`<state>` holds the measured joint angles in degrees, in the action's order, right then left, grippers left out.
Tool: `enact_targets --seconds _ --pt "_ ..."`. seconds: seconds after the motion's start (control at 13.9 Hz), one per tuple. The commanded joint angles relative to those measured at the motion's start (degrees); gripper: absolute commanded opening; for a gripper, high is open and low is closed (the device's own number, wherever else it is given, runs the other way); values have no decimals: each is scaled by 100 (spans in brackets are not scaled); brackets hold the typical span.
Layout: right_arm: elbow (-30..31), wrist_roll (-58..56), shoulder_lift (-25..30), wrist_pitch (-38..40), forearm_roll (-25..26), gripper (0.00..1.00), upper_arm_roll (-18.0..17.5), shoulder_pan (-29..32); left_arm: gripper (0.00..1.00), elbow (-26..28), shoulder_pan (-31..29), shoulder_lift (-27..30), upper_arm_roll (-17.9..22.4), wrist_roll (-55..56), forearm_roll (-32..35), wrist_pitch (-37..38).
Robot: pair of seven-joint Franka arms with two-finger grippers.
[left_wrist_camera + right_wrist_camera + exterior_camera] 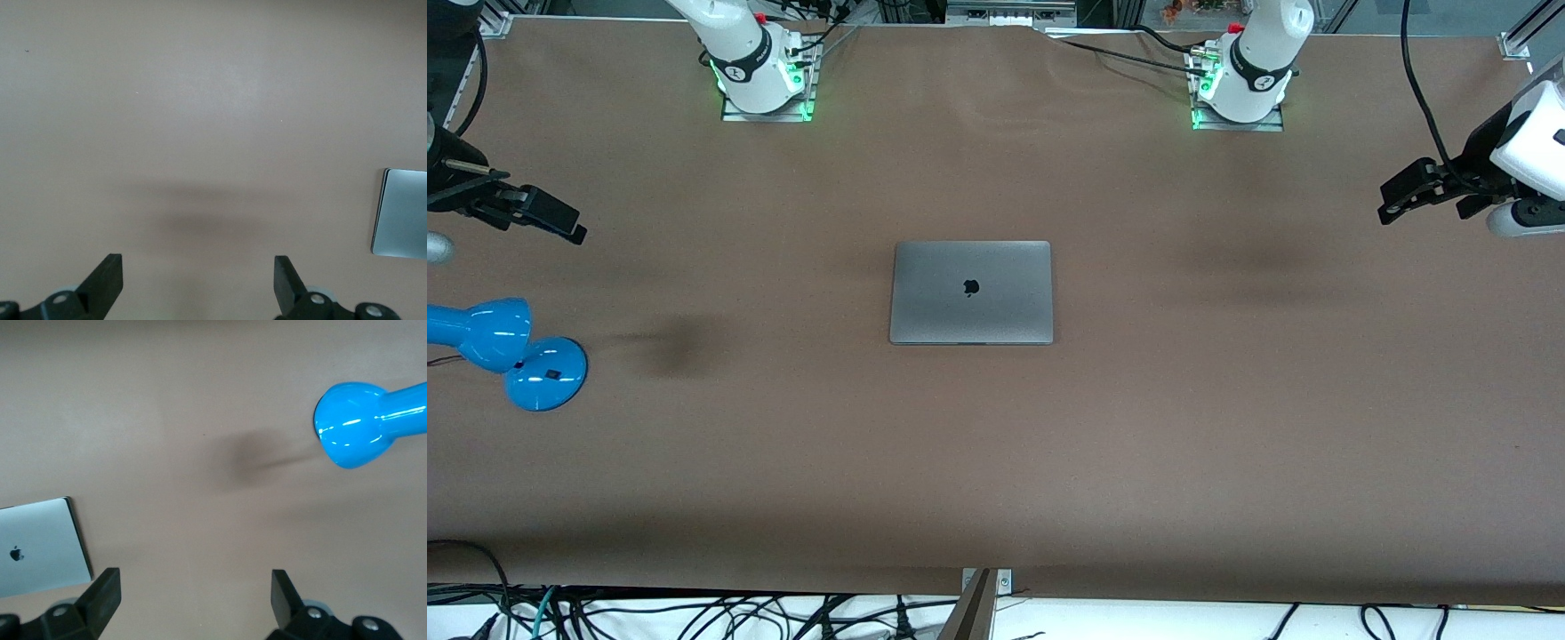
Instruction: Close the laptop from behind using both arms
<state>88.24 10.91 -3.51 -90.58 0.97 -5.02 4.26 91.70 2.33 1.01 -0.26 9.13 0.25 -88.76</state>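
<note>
The grey laptop lies shut and flat in the middle of the brown table, its lid with the dark apple logo facing up. It also shows in the left wrist view and in the right wrist view. My left gripper hangs open and empty over the left arm's end of the table, well away from the laptop. In the left wrist view only bare table lies between its fingers. My right gripper hangs open and empty over the right arm's end of the table. In the right wrist view its fingers stand wide apart.
A blue desk lamp stands at the right arm's end of the table, nearer to the front camera than my right gripper; it also shows in the right wrist view. The arms' bases stand along the table's edge farthest from the front camera.
</note>
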Motion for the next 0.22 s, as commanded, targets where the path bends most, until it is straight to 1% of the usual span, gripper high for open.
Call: enact_targets --seconds 0.0,0.14 --pt "9 -107 43 31 114 100 -42 5 100 -20 -23 -5 -1 -131 71 87" --pt "9 -116 43 14 105 100 -51 5 100 -3 -23 -13 -1 -131 89 96"
